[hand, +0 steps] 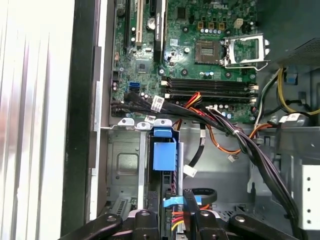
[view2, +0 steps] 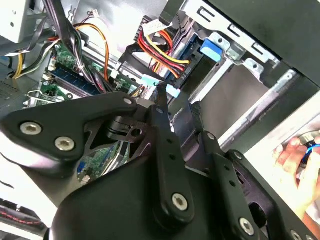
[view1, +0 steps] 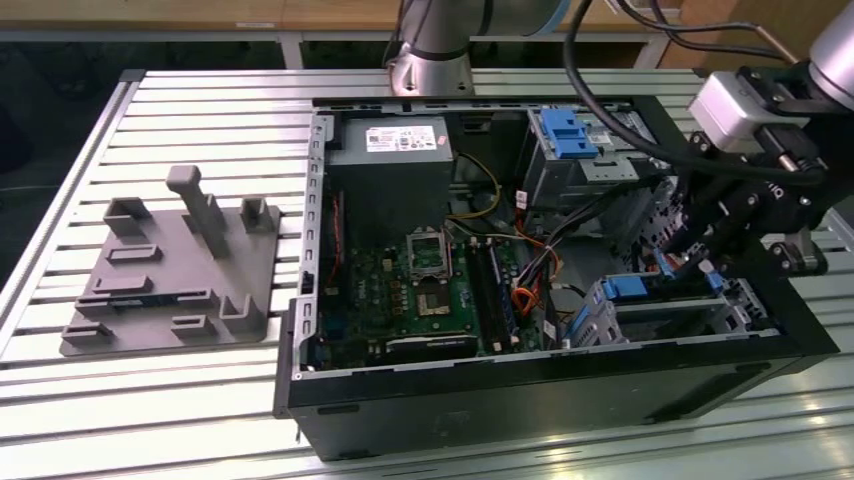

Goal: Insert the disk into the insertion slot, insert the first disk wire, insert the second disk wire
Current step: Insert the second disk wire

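The open computer case (view1: 534, 400) lies on its side with the motherboard (view1: 414, 290) across its floor. At the case's corner on the exterior view's right sits the insertion slot (view1: 594, 322), a low bay of silver perforated sheet metal. The disk (view1: 671, 304) already lies inside that slot, its blue carrier (hand: 164, 156) facing the middle of the case, so I judge the first step done.

The gripper (hand: 172, 207) hangs inside the case just above the slot's open end. Its fingers (view2: 161, 107) stand part open near a pale blue plug (view2: 150, 80) on a bundle of red, yellow and black wires (view2: 160, 50). The work in hand therefore looks like the first disk wire.

The plug is near the disk's end but not yet seated, as far as I can tell. Seating it calls for squaring the plug to the disk's socket and pressing straight in, without snagging the loose cables. (A person's hand (view2: 295, 155) rests outside the case wall.)
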Available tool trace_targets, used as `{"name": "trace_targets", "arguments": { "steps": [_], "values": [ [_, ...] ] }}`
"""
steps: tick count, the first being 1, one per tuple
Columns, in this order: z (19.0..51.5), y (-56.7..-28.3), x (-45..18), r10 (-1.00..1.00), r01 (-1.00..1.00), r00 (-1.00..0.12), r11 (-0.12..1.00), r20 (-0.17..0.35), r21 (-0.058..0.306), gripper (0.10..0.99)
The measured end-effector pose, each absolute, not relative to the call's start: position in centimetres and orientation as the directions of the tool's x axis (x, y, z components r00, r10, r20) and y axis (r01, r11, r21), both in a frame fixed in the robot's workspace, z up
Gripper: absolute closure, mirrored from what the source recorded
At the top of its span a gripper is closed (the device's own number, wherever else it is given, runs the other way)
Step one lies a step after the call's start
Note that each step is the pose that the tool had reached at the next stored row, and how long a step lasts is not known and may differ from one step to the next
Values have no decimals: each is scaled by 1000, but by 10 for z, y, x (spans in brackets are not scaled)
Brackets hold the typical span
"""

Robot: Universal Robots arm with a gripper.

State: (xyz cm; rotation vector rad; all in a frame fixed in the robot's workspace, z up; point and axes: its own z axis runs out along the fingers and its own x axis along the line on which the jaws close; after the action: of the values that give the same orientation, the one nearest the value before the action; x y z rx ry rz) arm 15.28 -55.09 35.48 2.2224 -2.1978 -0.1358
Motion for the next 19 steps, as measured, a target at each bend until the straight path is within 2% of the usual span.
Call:
{"name": "trace_targets", "arguments": {
  "steps": [13,16,19],
  "values": [
    [368,-547,143,-999,-999,-8,5,-51,52,765],
    [368,-547,143,-999,-999,-8,5,-51,52,949],
    [368,-547,143,-999,-999,-8,5,-51,52,984]
  ]
}}
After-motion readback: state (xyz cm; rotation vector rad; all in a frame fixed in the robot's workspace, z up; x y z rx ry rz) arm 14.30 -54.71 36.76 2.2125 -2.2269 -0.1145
